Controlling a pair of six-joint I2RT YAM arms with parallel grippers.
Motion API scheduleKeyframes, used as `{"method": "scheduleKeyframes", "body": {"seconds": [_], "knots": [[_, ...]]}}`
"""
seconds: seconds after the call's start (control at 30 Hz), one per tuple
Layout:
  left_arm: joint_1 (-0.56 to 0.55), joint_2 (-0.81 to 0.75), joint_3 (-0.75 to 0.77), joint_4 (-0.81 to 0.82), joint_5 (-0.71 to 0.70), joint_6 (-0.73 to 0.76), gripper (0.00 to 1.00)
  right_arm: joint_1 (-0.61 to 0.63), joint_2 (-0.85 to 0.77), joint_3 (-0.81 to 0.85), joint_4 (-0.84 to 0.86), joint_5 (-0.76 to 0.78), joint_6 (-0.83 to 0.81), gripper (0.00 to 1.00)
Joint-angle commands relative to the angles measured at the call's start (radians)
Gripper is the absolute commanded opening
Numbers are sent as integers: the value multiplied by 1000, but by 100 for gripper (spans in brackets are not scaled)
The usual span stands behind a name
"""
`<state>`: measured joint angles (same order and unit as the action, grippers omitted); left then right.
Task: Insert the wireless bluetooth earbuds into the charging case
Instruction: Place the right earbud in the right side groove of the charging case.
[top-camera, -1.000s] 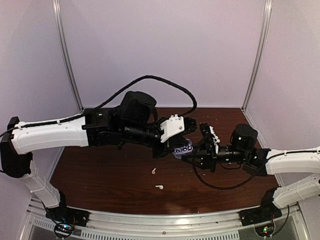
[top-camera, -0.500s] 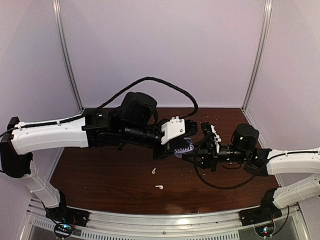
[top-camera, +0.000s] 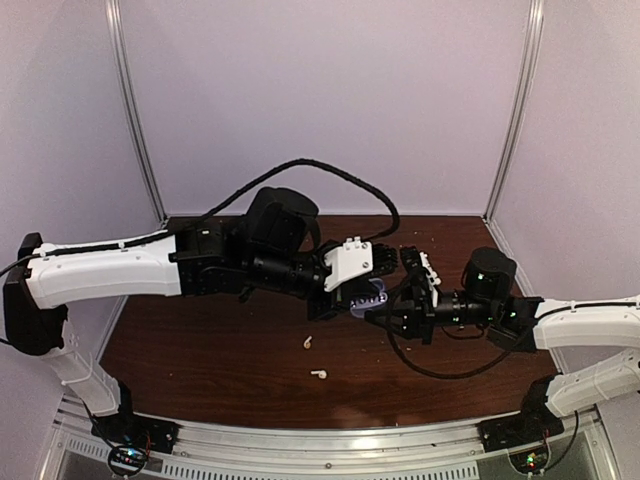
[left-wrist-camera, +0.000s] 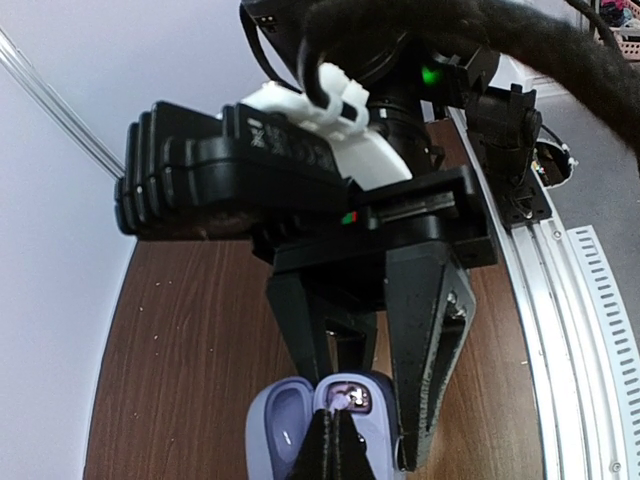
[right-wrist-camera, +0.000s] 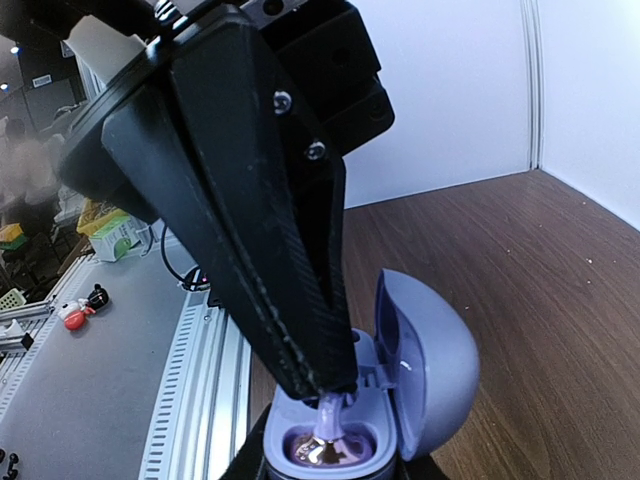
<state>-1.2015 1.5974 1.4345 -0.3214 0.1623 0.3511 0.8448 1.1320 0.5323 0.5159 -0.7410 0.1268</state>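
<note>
Clenched on a lilac earbud (right-wrist-camera: 329, 412), the left pincer (right-wrist-camera: 325, 385) holds it at the mouth of a socket in the open case (right-wrist-camera: 430, 360) gripped just beneath by the right pincer (left-wrist-camera: 365, 400), seemingly not yet seated, while two white earbuds (top-camera: 308, 342) wait on the table (top-camera: 200, 350), well apart from both.

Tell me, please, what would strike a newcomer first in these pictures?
Mid-table, the left gripper pinches a lilac earbud right at a slot of the open purple charging case, which the right gripper holds. Two white earbuds lie loose on the dark table, closer to its near edge.
</note>
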Motion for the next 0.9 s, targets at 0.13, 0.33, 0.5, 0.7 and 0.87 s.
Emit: {"method": "scheduleKeyframes", "body": {"seconds": [0.13,0.33,0.5,0.7,0.87], "knots": [[-27,10,41,-37,-20,-8,0,-3,-29,3,72,19,-1,0],[-29,-17,68,-42,-54,-7,18,-3,-29,1,72,11,1,0],[-27,-40,100,-40,-35,-21,30,-3,-30,2,62,12,1,0],[-18,-139,18,43,-63,-67,49,-3,-30,2,54,12,8,0],[53,-194,-83,77,40,-150,62,-1,-34,18,38,9,8,0]]}}
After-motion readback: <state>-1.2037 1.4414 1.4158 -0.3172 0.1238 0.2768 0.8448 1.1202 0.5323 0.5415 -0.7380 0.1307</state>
